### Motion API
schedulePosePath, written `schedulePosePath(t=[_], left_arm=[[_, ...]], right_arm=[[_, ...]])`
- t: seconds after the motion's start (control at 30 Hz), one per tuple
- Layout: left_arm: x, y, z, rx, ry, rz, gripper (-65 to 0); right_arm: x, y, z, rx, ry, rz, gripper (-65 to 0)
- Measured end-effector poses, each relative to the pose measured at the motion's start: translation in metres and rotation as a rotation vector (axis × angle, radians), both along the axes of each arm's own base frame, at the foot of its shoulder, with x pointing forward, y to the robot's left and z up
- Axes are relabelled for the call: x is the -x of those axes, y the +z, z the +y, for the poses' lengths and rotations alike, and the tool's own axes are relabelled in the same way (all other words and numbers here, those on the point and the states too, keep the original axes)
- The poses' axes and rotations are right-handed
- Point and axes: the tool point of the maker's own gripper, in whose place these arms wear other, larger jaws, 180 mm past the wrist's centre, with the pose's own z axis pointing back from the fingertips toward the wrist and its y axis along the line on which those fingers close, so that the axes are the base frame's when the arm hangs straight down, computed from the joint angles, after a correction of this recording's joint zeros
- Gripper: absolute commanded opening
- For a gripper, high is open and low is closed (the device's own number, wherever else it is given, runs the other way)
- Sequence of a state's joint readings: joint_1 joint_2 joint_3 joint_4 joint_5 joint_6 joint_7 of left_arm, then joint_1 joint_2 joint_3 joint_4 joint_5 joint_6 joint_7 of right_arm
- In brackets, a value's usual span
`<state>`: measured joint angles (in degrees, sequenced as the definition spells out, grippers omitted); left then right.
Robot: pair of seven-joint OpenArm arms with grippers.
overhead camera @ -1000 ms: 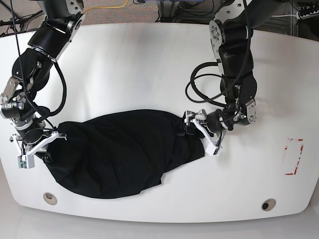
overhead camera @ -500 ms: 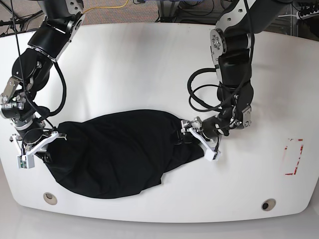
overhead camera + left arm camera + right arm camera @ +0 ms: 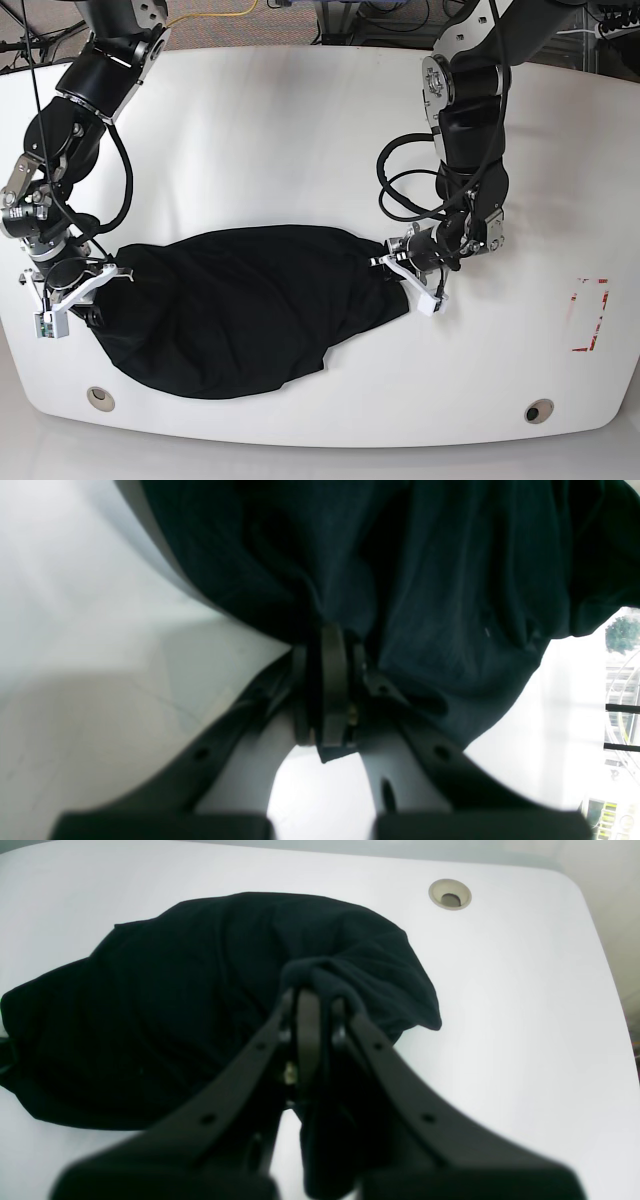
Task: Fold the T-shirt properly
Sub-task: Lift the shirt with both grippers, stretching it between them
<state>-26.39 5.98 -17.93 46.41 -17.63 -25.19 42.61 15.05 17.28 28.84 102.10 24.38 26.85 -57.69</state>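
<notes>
The black T-shirt (image 3: pixel 240 305) lies bunched in a rough oval across the front of the white table (image 3: pixel 300 130). My left gripper (image 3: pixel 402 274) is shut on the T-shirt at its right end; in the left wrist view the cloth (image 3: pixel 450 580) hangs pinched between the closed fingertips of the left gripper (image 3: pixel 330 645). My right gripper (image 3: pixel 88 292) is shut on the T-shirt at its left end. In the right wrist view a fold of the T-shirt (image 3: pixel 200 990) is clamped in the right gripper (image 3: pixel 312 990), with the rest spread on the table behind.
A round cable hole (image 3: pixel 99 397) sits near the front left edge and another hole (image 3: pixel 539 411) at the front right. Red tape marks (image 3: pixel 590 315) lie at the right. Black cables (image 3: pixel 405 195) loop beside the left arm.
The left gripper has gone from open around the T-shirt's right end to shut on the cloth, shifting slightly right. The right gripper has stayed shut and still.
</notes>
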Motion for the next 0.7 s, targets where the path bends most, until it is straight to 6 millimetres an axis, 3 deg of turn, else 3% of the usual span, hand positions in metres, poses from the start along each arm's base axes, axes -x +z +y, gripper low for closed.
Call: schedulePosePath(t=[0.3,0.57,0.7], left_arm=[[0.004,0.005,0.004,-0.021,-0.013,-0.007,-65.0],[0.004,0.039,0.044,-0.065,0.005,-0.092,-65.0],[0.0,0.067,0.067,-0.09,0.017,-0.161,-65.0]], right_arm=[[0.0,0.0,0.001,-0.003,0.001,-0.001,-63.7],[0.0,-0.002,0.004,-0.034,-0.007,-0.008,-63.7],[0.001,-0.005,0.006,-0.062,-0.017,-0.011,-63.7]])
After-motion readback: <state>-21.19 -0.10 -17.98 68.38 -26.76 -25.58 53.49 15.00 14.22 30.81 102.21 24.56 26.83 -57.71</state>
